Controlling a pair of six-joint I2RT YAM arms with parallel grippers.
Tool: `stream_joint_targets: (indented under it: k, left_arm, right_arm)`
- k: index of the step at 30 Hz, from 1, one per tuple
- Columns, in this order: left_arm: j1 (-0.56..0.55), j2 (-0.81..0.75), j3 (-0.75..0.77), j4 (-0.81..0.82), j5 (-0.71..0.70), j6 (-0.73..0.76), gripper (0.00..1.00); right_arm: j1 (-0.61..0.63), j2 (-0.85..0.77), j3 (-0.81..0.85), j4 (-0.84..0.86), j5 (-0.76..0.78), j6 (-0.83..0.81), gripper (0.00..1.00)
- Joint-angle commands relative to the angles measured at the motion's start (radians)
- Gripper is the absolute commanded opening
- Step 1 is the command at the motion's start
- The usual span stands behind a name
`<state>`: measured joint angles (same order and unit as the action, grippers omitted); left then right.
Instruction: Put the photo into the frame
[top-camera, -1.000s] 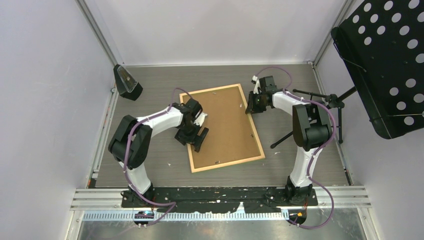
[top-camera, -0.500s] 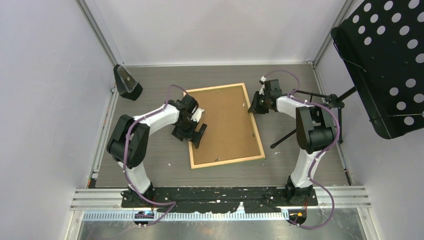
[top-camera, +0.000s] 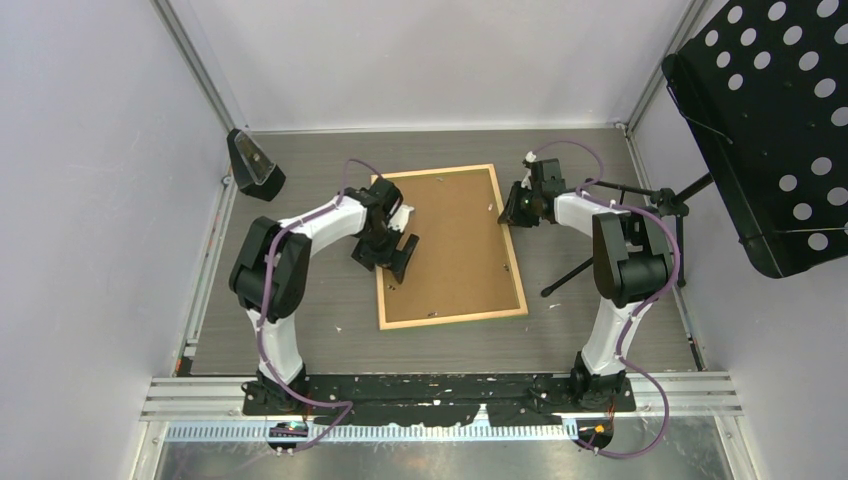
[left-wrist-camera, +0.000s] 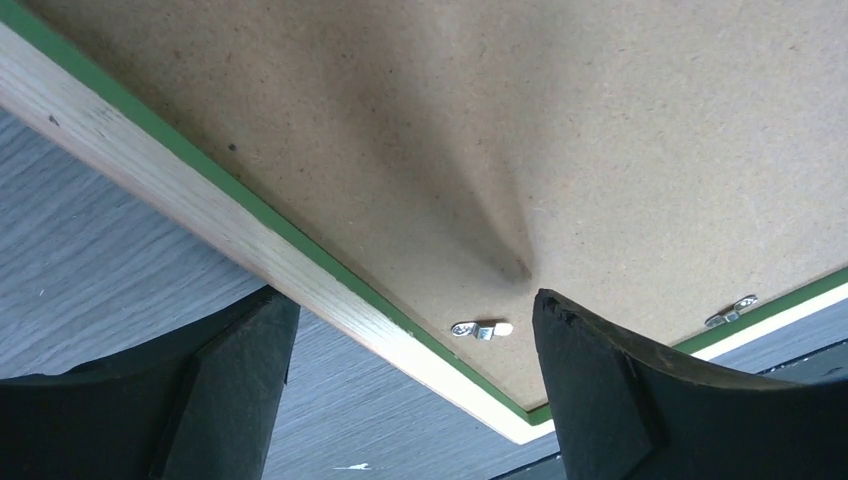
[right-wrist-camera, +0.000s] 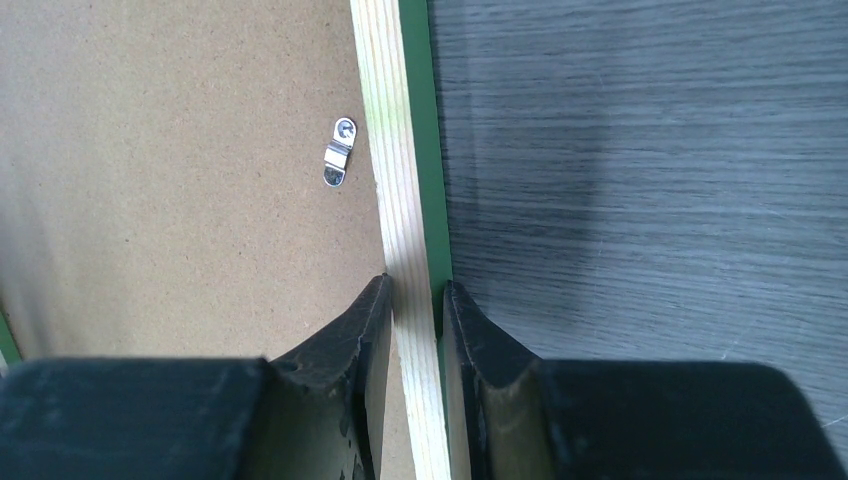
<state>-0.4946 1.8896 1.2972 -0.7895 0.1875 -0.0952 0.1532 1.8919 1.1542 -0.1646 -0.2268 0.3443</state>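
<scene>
The frame (right-wrist-camera: 393, 150) is laid back-up on the bench (top-camera: 300, 160), backing sheet (top-camera: 450, 245) fitted, the photo unseen, likely beneath; its rail is pinched by the right tool (right-wrist-camera: 415, 290), the left tool (left-wrist-camera: 408, 300) held wide open.

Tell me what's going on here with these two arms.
The two arms are working on a large thin picture frame of light wood with a green front. It lies face down on the grey wood-grain table with its brown hardboard backing facing up. The right gripper is shut on the frame's right rail. The left gripper hangs open over the left rail, near a small silver metal turn clip. No photo shows in any view.
</scene>
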Motion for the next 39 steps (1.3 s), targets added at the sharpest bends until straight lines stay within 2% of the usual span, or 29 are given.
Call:
stream_joint_targets:
  k: [1, 12, 22, 31, 39]
  left_arm:
    - [0.022, 0.000, 0.011, -0.021, 0.005, -0.006, 0.85]
    - [0.029, -0.039, -0.102, 0.034, 0.021, -0.014, 0.77]
    - [0.027, -0.020, -0.099, 0.043, 0.019, -0.031, 0.75]
    - [0.016, -0.005, -0.093, 0.036, 0.022, -0.037, 0.67]
    - [-0.001, -0.001, -0.095, 0.040, 0.044, -0.034, 0.67]
  right_arm:
    - [-0.007, -0.063, 0.004, 0.087, -0.019, 0.051, 0.06]
    - [-0.007, -0.060, 0.003, 0.083, -0.023, 0.034, 0.06]
    - [-0.008, -0.059, 0.011, 0.075, -0.027, 0.025, 0.05]
    - [-0.007, -0.058, 0.036, 0.050, -0.021, 0.004, 0.06]
    - [-0.007, -0.052, 0.048, 0.039, -0.019, -0.004, 0.06]
